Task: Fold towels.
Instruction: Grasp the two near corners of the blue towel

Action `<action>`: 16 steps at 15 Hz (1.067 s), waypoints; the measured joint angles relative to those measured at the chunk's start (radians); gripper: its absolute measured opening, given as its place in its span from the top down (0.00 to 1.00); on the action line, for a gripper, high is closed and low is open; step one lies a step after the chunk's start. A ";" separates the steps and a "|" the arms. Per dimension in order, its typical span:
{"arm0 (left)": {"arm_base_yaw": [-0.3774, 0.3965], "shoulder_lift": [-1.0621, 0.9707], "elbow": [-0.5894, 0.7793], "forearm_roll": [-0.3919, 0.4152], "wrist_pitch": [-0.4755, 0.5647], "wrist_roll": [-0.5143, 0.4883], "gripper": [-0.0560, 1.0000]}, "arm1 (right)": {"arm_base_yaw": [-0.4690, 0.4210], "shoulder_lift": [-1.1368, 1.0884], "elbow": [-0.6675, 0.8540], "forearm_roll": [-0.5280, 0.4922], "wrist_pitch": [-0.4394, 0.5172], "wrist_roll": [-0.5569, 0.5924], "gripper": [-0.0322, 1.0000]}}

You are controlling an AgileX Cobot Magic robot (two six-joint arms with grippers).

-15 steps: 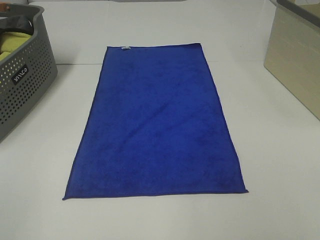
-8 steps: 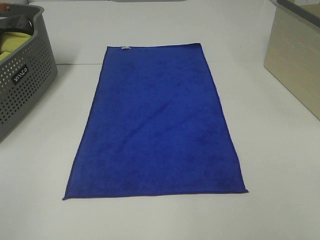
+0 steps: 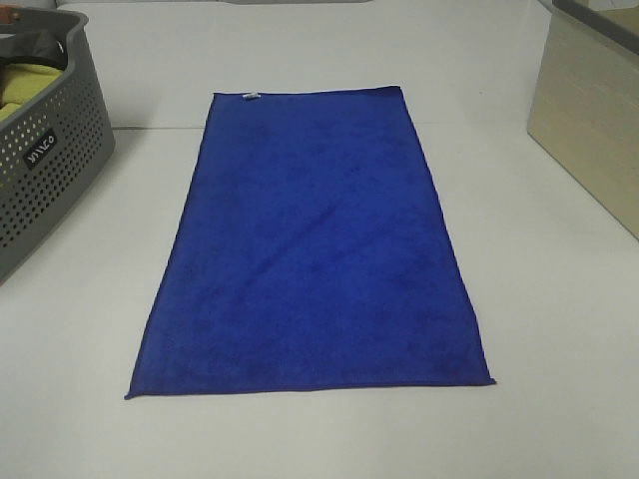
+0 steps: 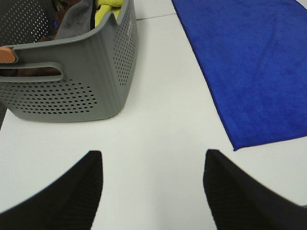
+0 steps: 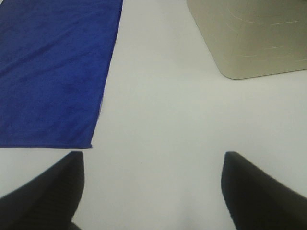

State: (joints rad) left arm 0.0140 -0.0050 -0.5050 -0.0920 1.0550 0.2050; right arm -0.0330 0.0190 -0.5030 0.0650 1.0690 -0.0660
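Find the blue towel (image 3: 315,249) spread flat and unfolded along the middle of the white bench (image 3: 559,329), between a grey basket (image 3: 60,170) and a beige box (image 3: 589,120). See the left pincer (image 4: 152,158) and right pincer (image 5: 153,158) spread wide, grasping nothing, over bare bench near the towel's near corners. Expect soft, light, limp cloth, likely to sag; pinch those corners at the hem.

Blue towel (image 3: 315,244) lies flat, unfolded, on the table (image 3: 559,329) (grey basket (image 3: 50,170) left, beige box (image 3: 589,110) right).
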 joint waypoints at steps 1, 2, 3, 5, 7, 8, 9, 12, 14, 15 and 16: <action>0.000 0.000 0.000 0.000 0.000 0.000 0.39 | 0.000 0.000 0.000 0.001 0.000 0.000 0.25; 0.000 0.000 0.000 0.000 0.000 0.000 0.39 | 0.000 0.000 0.000 0.002 0.000 0.000 0.25; 0.000 0.000 0.000 0.000 0.000 0.000 0.39 | 0.000 0.000 0.000 0.004 0.000 0.000 0.25; 0.000 0.000 0.000 0.000 0.000 0.000 0.39 | 0.000 0.000 0.000 0.005 0.000 0.000 0.25; 0.000 0.000 0.000 0.000 0.000 0.000 0.39 | 0.000 0.000 0.000 0.005 0.000 0.000 0.25; 0.000 0.000 0.000 -0.003 0.000 0.000 0.39 | 0.000 0.000 0.000 0.005 0.000 0.000 0.25; 0.000 0.000 0.000 -0.008 0.000 0.000 0.39 | 0.000 0.000 0.000 0.005 0.000 0.000 0.25; 0.000 0.000 -0.002 -0.055 -0.012 -0.003 0.39 | 0.000 0.028 -0.004 0.013 -0.008 0.000 0.25; 0.000 0.022 -0.006 -0.197 -0.109 -0.041 0.39 | 0.000 0.080 -0.013 0.061 -0.065 0.000 0.25; 0.000 0.039 -0.007 -0.230 -0.134 -0.052 0.39 | 0.000 0.100 -0.014 0.081 -0.078 0.000 0.25; 0.000 0.076 -0.007 -0.287 -0.182 -0.071 0.39 | 0.000 0.149 -0.015 0.127 -0.110 0.000 0.25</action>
State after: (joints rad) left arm 0.0140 0.0710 -0.5120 -0.3790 0.8730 0.1340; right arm -0.0330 0.1680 -0.5180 0.1920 0.9590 -0.0660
